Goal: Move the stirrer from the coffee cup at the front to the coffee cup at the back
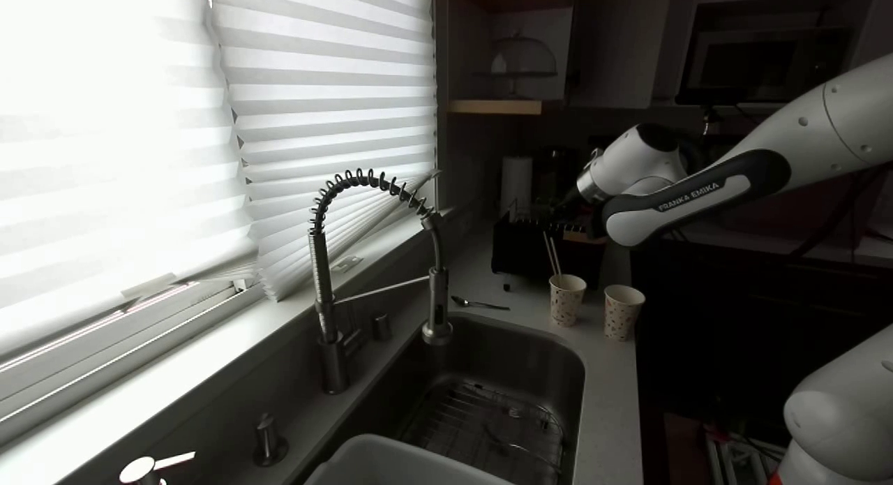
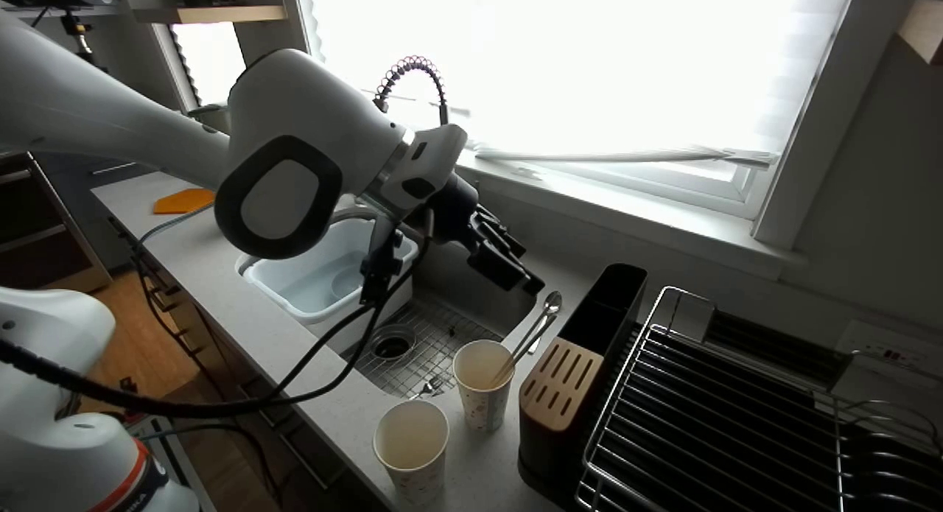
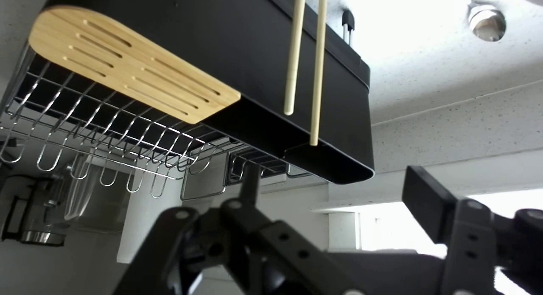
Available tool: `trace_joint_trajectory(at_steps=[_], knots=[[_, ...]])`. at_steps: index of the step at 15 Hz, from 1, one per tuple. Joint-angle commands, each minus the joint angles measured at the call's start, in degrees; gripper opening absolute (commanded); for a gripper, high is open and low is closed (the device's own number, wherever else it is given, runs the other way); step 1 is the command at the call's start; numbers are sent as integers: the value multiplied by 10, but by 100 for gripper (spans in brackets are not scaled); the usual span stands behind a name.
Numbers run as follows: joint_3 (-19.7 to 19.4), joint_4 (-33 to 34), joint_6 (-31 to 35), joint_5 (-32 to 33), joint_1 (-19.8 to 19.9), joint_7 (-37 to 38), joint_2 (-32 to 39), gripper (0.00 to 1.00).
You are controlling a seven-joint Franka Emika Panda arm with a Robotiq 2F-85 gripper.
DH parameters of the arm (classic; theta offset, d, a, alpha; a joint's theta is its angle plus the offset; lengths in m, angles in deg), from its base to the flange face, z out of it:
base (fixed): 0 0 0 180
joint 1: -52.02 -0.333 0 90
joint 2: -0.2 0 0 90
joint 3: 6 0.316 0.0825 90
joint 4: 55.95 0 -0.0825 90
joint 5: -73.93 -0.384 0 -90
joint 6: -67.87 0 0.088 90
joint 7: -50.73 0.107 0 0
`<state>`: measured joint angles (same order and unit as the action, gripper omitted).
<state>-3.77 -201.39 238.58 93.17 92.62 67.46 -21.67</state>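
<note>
Two thin pale stirrers (image 1: 552, 253) stand tilted in a patterned paper cup (image 1: 566, 302). They also show in an exterior view (image 2: 520, 348), in the same cup (image 2: 483, 398). The other paper cup (image 1: 622, 315) stands beside it, nearer the counter's outer edge; it looks empty inside in an exterior view (image 2: 412, 446). My gripper (image 3: 339, 193) is open with nothing between its fingers. In an exterior view the gripper (image 2: 529, 267) is above and apart from the stirrers' tops. In the wrist view the stirrers (image 3: 316, 87) lie beyond the fingers; the cups are out of view there.
A black caddy with a slotted wooden lid (image 2: 560, 383) stands close beside the stirrer cup, with a wire dish rack (image 2: 722, 431) behind it. The sink (image 1: 513, 338) and its tall faucet (image 1: 438, 307) are nearby. A spoon (image 1: 481, 304) lies on the counter.
</note>
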Motion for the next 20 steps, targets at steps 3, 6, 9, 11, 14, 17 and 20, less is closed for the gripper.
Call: trace_joint_trajectory(at_steps=[3,6,9,11,14,17,20], knots=[[-56,4,-161,-70,-92,-71,-69,100],[-93,24,-271,-89,-135,-101,-103,100],[-110,47,-363,-77,-145,-103,-124,100],[-118,59,-405,-72,-149,-103,-134,100],[-123,70,-441,-67,-151,-96,-142,100],[-126,74,-458,-64,-153,-94,-146,100],[-119,81,-481,-56,-144,-74,-146,100]])
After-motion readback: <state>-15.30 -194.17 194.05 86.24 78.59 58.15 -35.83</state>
